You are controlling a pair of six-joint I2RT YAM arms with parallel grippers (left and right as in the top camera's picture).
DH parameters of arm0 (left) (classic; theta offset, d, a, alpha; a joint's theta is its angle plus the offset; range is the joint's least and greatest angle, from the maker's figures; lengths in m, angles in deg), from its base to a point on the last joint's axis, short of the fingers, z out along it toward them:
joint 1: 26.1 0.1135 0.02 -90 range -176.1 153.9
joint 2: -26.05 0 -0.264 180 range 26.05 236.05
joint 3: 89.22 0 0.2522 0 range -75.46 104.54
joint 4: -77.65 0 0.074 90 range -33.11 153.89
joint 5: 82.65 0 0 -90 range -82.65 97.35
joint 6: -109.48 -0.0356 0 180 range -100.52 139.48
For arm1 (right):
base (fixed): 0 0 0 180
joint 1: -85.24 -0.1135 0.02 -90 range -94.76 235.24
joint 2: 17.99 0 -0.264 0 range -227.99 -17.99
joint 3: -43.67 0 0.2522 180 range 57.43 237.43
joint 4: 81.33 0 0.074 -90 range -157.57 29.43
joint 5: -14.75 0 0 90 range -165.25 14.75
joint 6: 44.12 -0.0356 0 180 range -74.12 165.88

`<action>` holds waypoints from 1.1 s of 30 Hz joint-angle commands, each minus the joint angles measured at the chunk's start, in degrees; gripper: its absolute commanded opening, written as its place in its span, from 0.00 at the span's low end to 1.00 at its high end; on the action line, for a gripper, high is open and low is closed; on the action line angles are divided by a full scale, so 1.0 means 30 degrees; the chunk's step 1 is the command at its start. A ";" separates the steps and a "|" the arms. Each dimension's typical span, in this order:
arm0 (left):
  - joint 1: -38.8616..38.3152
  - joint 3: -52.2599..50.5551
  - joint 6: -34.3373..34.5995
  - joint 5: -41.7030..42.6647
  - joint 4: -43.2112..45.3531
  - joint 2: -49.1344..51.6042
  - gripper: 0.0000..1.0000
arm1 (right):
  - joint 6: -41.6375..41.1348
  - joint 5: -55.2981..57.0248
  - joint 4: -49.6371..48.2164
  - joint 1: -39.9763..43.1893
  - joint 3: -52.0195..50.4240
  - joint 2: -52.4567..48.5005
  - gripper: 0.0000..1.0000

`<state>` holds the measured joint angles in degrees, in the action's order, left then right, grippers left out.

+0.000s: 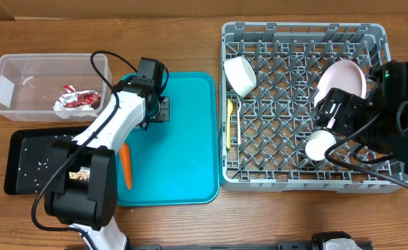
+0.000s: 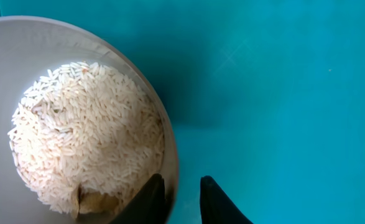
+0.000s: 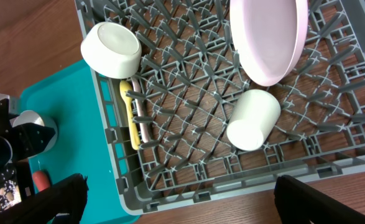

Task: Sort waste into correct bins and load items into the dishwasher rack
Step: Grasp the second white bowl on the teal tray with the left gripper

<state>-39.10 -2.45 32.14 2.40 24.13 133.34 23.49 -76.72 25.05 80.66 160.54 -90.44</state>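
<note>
A white bowl [image 2: 20, 68] of white rice [image 2: 86, 134] with a beige scrap [image 2: 95, 202] sits on the teal tray [image 2: 281, 93]. My left gripper [image 2: 181, 186] is nearly closed and straddles the bowl's rim, one finger inside and one outside. In the overhead view the left gripper [image 1: 158, 110] is at the tray's upper left. The grey rack [image 1: 301, 179] holds a white bowl [image 1: 240, 74], the pink plate [image 1: 343, 78], a white cup [image 1: 320, 146] and yellow cutlery [image 1: 231, 125]. My right gripper [image 3: 194, 202] is wide open and empty above the rack's right half.
A carrot [image 1: 126, 167] lies on the teal tray [image 1: 183, 153]. The clear tub [image 1: 9, 76] holds the red-and-silver wrapper [image 1: 78, 101]. The black tray [image 1: 33, 163] carries beige scraps and lies partly under the left arm. Bare wood surrounds everything.
</note>
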 commanded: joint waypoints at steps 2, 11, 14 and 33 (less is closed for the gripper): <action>0.0080 -0.0036 -0.0153 -0.0226 0.0080 0.0466 0.32 | 0.0087 0.0095 -0.0015 0.0051 0.0248 0.0066 1.00; 0.0080 -0.0036 -0.0248 -0.0401 0.0488 0.0707 0.04 | 0.0087 0.0102 0.0204 0.0051 0.0248 0.0066 1.00; 0.0080 -0.0029 -0.0233 -0.0306 0.0240 0.0699 0.04 | 0.0087 0.0102 0.0262 0.0051 0.0248 0.0066 1.00; 0.0131 0.1129 0.2958 0.3912 -0.5595 -0.7104 0.04 | 0.0087 0.0102 0.0401 0.0051 0.0248 0.0073 1.00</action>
<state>-39.10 -0.63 38.68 10.50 8.24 115.96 23.49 -76.72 26.43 80.66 160.54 -90.44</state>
